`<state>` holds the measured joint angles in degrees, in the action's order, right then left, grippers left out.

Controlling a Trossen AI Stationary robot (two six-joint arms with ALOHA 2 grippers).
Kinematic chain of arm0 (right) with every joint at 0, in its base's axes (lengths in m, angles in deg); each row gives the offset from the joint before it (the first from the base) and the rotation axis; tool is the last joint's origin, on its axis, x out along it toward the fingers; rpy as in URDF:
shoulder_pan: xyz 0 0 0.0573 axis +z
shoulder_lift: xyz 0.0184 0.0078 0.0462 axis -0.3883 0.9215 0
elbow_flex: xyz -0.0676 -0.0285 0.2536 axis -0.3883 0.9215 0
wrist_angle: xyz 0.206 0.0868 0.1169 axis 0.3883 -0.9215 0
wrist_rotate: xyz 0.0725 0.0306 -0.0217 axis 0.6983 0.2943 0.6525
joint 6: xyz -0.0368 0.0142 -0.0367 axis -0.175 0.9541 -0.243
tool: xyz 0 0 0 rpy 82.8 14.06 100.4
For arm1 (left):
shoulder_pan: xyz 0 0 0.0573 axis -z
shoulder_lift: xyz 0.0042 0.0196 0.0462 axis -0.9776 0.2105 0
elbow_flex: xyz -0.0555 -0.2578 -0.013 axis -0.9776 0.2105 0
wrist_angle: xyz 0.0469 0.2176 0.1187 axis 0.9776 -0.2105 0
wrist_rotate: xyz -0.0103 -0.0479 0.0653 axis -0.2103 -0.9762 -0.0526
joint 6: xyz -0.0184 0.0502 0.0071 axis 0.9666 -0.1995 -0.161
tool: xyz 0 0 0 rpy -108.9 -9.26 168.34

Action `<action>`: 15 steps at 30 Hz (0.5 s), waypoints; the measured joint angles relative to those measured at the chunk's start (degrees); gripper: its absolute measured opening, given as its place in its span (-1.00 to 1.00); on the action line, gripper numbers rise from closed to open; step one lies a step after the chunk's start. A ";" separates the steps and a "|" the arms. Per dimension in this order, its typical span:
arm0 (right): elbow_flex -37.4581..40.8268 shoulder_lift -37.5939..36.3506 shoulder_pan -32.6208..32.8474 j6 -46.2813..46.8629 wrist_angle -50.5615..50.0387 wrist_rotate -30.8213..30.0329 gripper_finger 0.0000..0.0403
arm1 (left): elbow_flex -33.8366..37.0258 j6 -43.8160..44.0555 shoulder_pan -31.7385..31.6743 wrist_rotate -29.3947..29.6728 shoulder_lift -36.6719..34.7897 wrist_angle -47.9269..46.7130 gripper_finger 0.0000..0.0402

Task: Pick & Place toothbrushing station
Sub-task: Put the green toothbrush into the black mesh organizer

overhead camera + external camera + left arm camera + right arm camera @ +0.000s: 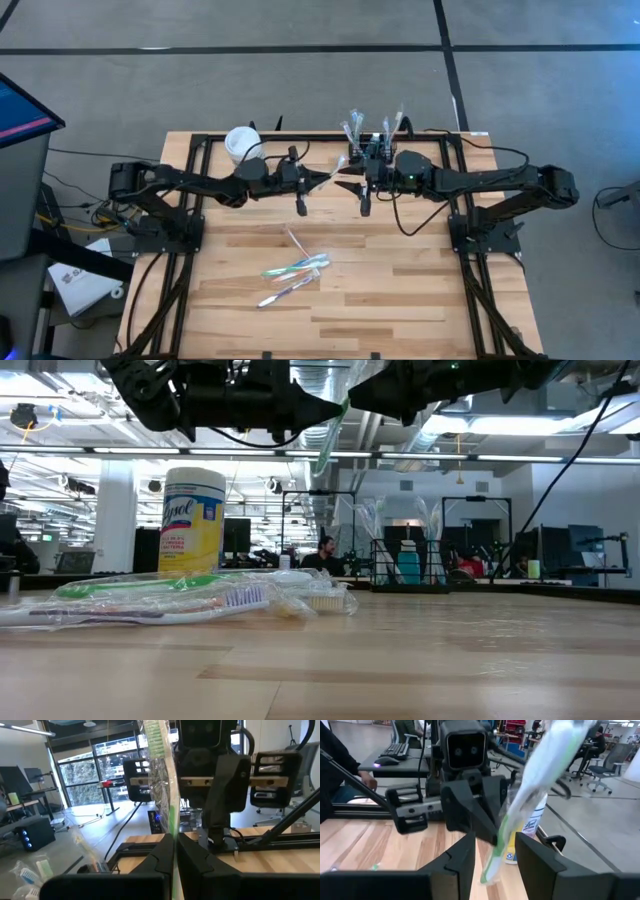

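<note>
The toothbrushing station, a small black wire-mesh caddy, stands at the far edge of the table, just right of centre, with several wrapped toothbrushes upright in it; in the low view it shows far back, right of centre. Left gripper and right gripper meet tip to tip above the table, just near of the caddy. The left claw is clamped on a wrapped green toothbrush, fingers tight against it. The right claw stands apart, the same toothbrush between its fingers but not gripped. A loose pile of wrapped toothbrushes lies at table centre, nearer. A white round tub with yellow label stands at the far left.
</note>
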<state>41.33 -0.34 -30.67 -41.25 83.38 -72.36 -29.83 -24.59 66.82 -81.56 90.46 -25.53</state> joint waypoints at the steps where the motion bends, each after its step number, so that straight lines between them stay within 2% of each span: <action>1: 0.00 0.00 -0.02 0.00 0.18 -0.02 -0.36 | -0.10 0.00 0.00 0.00 0.16 -0.02 -0.98; 9: 0.00 0.00 -0.06 -0.28 3.16 -0.02 -0.36 | -0.25 -0.01 0.00 -1.13 0.35 0.59 -0.98; 15: 0.00 0.00 -0.06 -0.28 5.00 -0.02 -0.45 | -0.25 -0.01 0.00 -1.73 0.35 0.98 -0.98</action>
<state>41.33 -0.34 -30.73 -41.53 88.38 -72.38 -30.08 -24.60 66.82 -83.30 90.82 -24.56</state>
